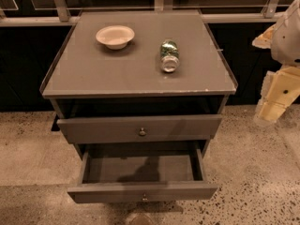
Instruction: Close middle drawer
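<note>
The middle drawer (143, 191) is pulled far out at the near bottom of the desk (103, 74), below the top drawer (140, 128), which juts out a little. The end effector (271, 108) hangs well off to the right, beside the desk and touching nothing; whether it is open or closed I cannot tell.

Coming in from that side, it could catch the top drawer's right corner. It could also push the middle front off-centre, so the drawer skews and jams. A hard shove might shake the desk and roll the can (169, 56), which lies on its side.

The bowl (115, 35), far left, looks empty. The can's contents are unclear, perhaps something greenish. The middle drawer holds only shadow.
</note>
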Robot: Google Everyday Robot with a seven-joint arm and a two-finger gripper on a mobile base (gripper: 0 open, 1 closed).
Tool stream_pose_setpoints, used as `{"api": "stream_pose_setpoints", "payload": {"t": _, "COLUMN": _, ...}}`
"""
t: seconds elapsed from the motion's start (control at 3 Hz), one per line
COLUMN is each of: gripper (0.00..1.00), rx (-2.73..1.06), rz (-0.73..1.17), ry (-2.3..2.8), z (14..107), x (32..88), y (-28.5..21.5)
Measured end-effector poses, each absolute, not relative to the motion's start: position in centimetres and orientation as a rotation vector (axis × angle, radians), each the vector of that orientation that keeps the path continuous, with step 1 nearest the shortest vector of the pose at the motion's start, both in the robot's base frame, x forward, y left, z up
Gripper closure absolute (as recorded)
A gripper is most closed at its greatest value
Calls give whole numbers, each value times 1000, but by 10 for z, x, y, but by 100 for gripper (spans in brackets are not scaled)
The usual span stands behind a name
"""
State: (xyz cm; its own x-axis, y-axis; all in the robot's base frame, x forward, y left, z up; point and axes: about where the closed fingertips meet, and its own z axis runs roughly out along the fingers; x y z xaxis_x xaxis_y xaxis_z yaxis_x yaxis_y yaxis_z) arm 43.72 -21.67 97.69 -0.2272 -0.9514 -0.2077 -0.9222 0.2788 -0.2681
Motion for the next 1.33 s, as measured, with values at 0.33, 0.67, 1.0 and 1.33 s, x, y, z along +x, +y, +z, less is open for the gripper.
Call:
{"api": "stream_pose_setpoints", "payload": {"t": 0.33, "gripper": 0, "rx": -1688, "rz": -83, "ry": 2172, "z": 953, "x": 423, "y": -220}}
{"api": "stream_pose_setpoints", "payload": {"t": 0.67, "gripper": 0, "rx": -1628, "rz": 101, "ry": 2124, "z": 873, "x": 405, "y": -233}}
{"api": "stream_pose_setpoints", "payload": {"t": 1.0, "gripper": 0, "rx": -1498, "rz": 343, "ry": 2061, "z": 770, "x": 399, "y": -232}}
{"api": "stream_pose_setpoints", "payload": {"t": 1.33, "gripper": 19, "rx": -1421, "rz": 386, "ry": 2010, "z": 739, "x": 417, "y": -236}}
